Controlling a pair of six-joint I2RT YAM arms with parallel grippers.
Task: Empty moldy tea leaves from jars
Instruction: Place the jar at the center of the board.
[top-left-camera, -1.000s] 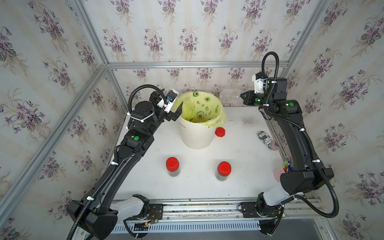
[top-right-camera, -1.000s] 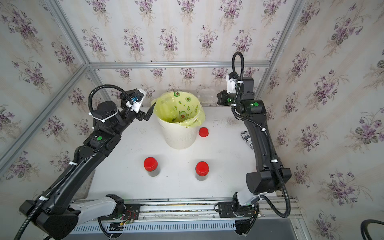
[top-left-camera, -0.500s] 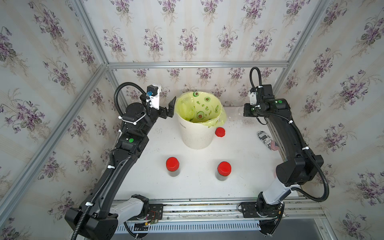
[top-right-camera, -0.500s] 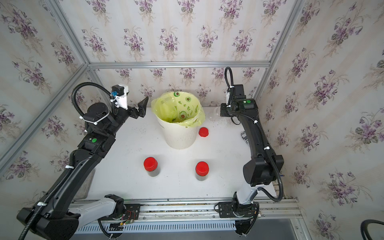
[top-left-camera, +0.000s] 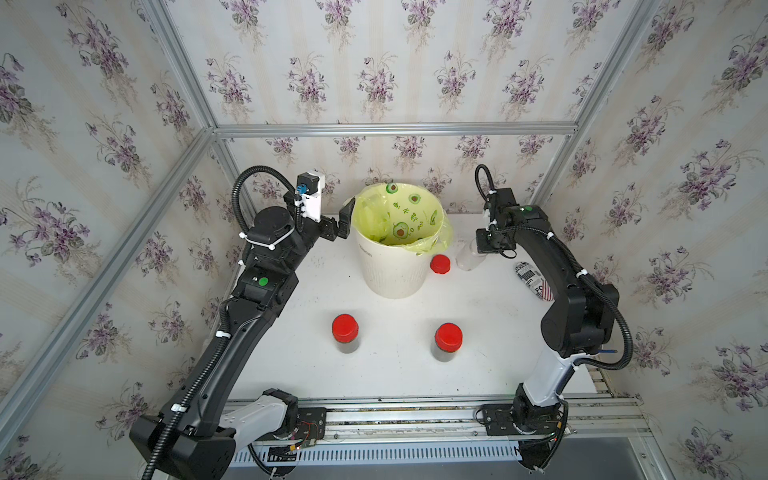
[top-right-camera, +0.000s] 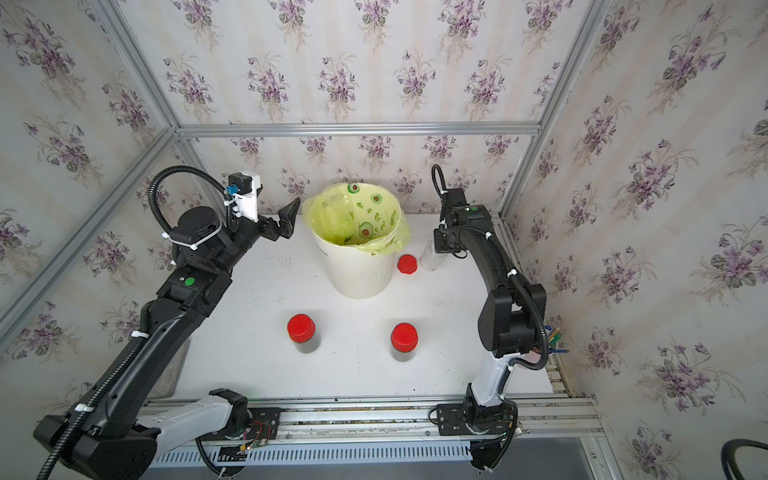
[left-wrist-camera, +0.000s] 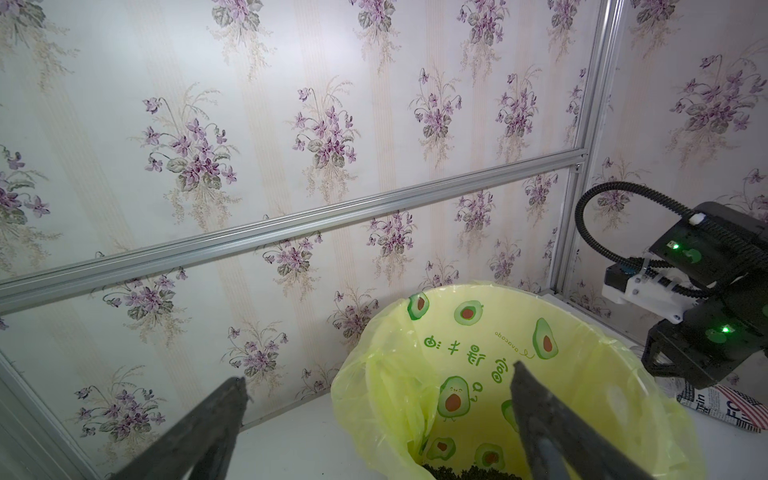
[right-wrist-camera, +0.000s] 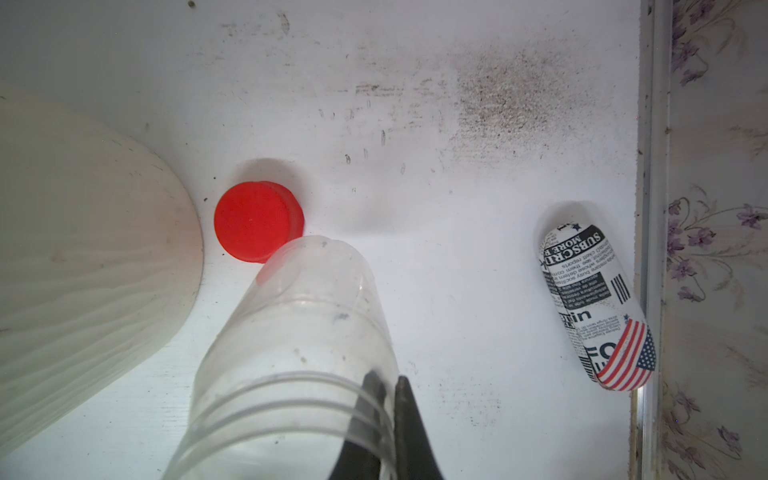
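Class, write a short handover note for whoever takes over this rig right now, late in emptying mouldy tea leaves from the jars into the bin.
Left gripper: open, empty, beside the rim of the white ribbed bin with yellow-green liner.
Right gripper: shut on the wall of the uncapped clear cylindrical jar near its mouth, right of the bin; jar looks empty.
Its round red lid lies between bin and jar.
Done: all three jars emptied; dark tea leaves lie in the liner.
Two clear jars with red screw lids stand capped before the bin, empty inside. Remaining: set down the held jar and put its lid on.
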